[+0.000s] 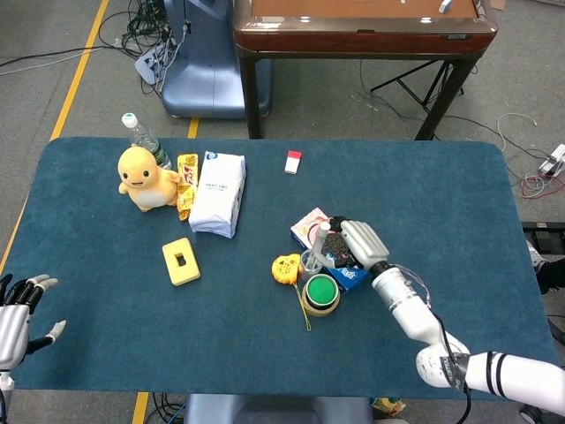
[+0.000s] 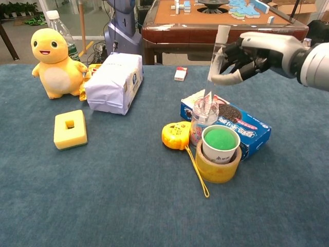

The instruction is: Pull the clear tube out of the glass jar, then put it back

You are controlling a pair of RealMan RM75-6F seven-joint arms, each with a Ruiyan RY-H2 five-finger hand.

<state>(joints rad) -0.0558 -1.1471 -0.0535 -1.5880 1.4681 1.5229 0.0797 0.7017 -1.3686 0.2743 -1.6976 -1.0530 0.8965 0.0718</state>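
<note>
The small glass jar (image 2: 203, 117) stands upright on the blue table, just behind a green-filled cup; in the head view the jar (image 1: 309, 261) is partly hidden. My right hand (image 2: 255, 53) hovers above and to the right of it and pinches the clear tube (image 2: 218, 51) near its top. The tube hangs tilted, and its lower tip is still at the jar's mouth. From the head camera, that hand (image 1: 357, 244) and the tube (image 1: 320, 235) sit over the jar. My left hand (image 1: 19, 311) rests open at the front left table edge, holding nothing.
A green cup (image 2: 220, 143) inside a tape roll (image 2: 218, 170), a yellow tape measure (image 2: 176, 135) and a blue biscuit box (image 2: 247, 126) crowd the jar. Further left are a yellow block (image 2: 69, 128), a white bag (image 2: 114, 82), a plush toy (image 2: 53, 62) and a bottle (image 2: 60, 29).
</note>
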